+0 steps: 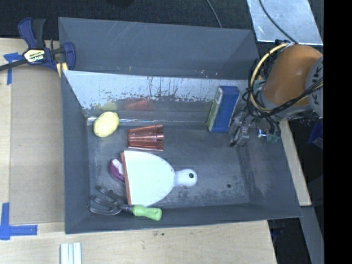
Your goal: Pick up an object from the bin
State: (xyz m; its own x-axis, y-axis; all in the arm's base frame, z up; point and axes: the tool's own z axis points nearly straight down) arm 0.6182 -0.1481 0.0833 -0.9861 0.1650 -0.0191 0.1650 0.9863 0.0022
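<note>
We have nothing lifted yet; our gripper (238,135) hangs just beside the blue block (224,109), clenched or released we cannot tell.

Views: one camera view.
Position: above the bin (159,45), offset toward its near side.
Facing: downward with a slight tilt, so the far wall's inner face shows broad at the top of the frame and the near wall is a narrow band at the bottom.
Distance: close; the bin spans most of the frame, its whole rim inside it, with a margin of surroundings on the left, top and bottom.
Centre of frame: the bin floor.
Right side: the arm (291,73) enters from here, its orange-covered wrist at upper right and the end effector (240,136) beside the bin's right wall.
</note>
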